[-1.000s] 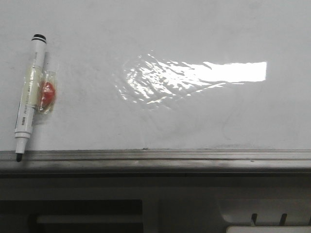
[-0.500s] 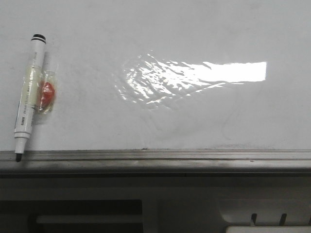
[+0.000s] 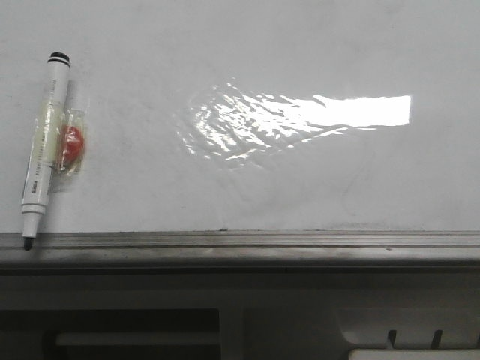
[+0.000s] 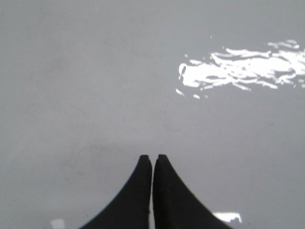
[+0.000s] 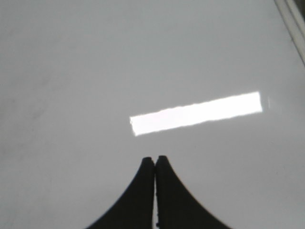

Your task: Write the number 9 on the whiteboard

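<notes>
The whiteboard (image 3: 300, 180) fills the front view, glossy white, with a wrinkled glare patch (image 3: 292, 120) and a grey metal ledge (image 3: 240, 241) along its near edge. No number 9 shows on it. A white marker with a black tip (image 3: 43, 150) lies on the board at the far left, with a red piece taped to it (image 3: 71, 146). Neither gripper shows in the front view. My left gripper (image 4: 152, 157) is shut and empty over bare board. My right gripper (image 5: 155, 158) is shut and empty over bare board, near a bright glare bar (image 5: 195, 113).
Below the ledge is a dark grey surface with slots (image 3: 135, 330) and a pale object at the bottom right (image 3: 412, 351). The board's frame edge (image 5: 294, 21) shows in the right wrist view.
</notes>
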Robot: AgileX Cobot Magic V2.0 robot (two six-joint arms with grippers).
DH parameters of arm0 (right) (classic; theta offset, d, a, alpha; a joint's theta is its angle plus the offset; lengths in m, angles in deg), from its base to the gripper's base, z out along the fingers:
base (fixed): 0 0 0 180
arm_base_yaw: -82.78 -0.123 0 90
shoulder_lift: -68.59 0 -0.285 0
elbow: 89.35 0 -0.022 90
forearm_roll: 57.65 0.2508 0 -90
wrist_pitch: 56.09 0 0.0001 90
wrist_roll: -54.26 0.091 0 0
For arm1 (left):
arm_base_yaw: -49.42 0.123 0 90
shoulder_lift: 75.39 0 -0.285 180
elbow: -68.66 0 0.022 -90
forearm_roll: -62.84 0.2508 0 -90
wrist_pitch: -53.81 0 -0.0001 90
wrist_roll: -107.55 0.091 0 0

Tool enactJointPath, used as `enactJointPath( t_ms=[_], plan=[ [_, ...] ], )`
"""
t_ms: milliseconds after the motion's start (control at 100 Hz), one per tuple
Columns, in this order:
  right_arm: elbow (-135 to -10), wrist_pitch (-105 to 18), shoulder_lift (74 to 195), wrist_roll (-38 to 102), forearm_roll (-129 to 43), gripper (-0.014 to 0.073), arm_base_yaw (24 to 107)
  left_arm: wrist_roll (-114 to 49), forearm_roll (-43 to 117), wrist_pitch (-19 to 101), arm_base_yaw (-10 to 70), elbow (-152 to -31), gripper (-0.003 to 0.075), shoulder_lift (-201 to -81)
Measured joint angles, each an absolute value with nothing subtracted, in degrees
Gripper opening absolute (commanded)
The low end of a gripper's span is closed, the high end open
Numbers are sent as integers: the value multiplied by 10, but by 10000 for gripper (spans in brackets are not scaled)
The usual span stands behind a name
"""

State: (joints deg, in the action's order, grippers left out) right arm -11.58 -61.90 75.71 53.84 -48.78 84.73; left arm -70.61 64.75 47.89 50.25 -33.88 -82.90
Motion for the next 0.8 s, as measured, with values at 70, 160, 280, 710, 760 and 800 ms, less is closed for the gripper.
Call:
enactJointPath(
  t_ms=[70,160,280,710,760,800],
  plan=[
    [-116,-629,757,538,-488,-69,847,-706,648,501,503,-339,-20,-829],
    [-116,-628,757,538,-488,-69,847,-706,644,514,503,-339,-20,-829],
    [-117,-571,757,538,-487,-69,847,-706,618,516,503,-339,-20,-829],
    [-272,-342,884,538,-470,-68,847,-705,564,468,503,-443,8,-896],
    [-276,-342,888,538,-467,-69,847,-705,562,468,503,-444,78,-905],
    [-279,-340,889,538,-466,-69,847,-704,559,470,503,-444,141,-911]
  ],
)
